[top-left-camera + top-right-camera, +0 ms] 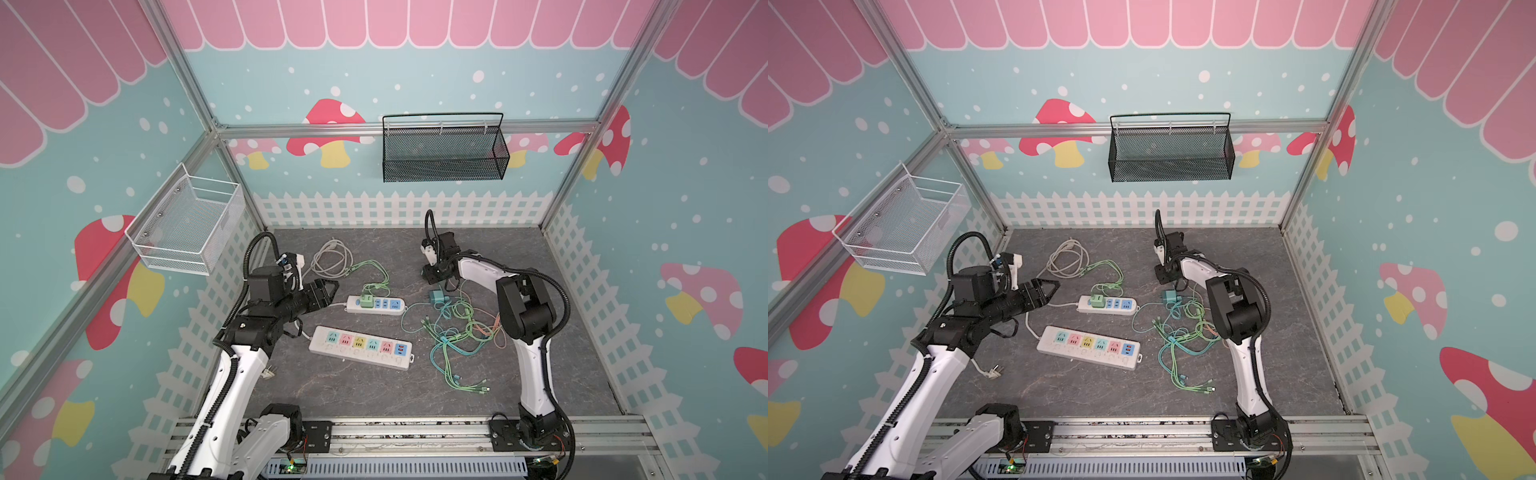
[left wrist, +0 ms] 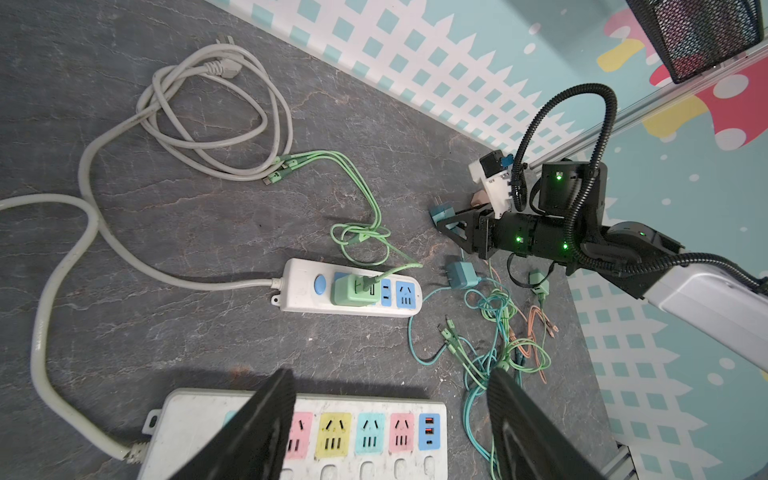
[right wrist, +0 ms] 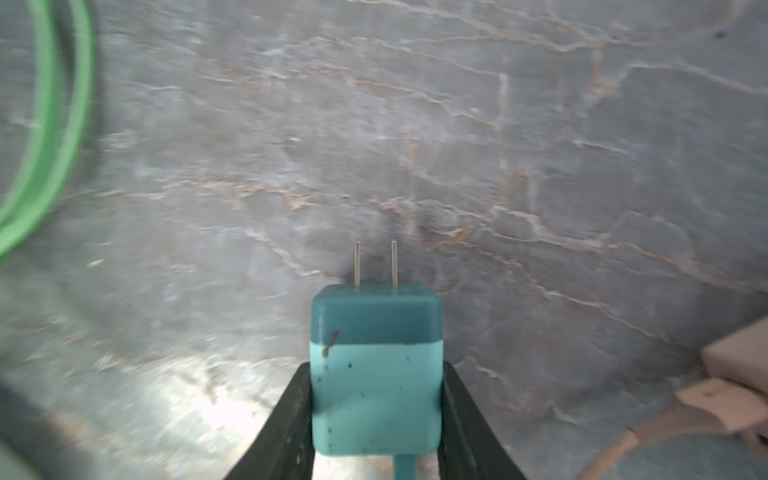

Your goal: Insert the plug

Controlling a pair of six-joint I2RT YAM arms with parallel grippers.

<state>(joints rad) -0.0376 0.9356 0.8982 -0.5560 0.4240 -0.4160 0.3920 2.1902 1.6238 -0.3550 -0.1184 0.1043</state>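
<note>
From high above my bases both top views look down on the whole table (image 1: 374,395), my left wrist camera shares its middle, my right sits close over it.

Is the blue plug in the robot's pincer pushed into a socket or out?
Out. The blue plug sits gripped in the right pincer, both metal prongs bare above the table.

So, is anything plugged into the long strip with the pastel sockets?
No: in both top views every socket on the long strip lies bare, with nothing pushed into any of them.
</note>
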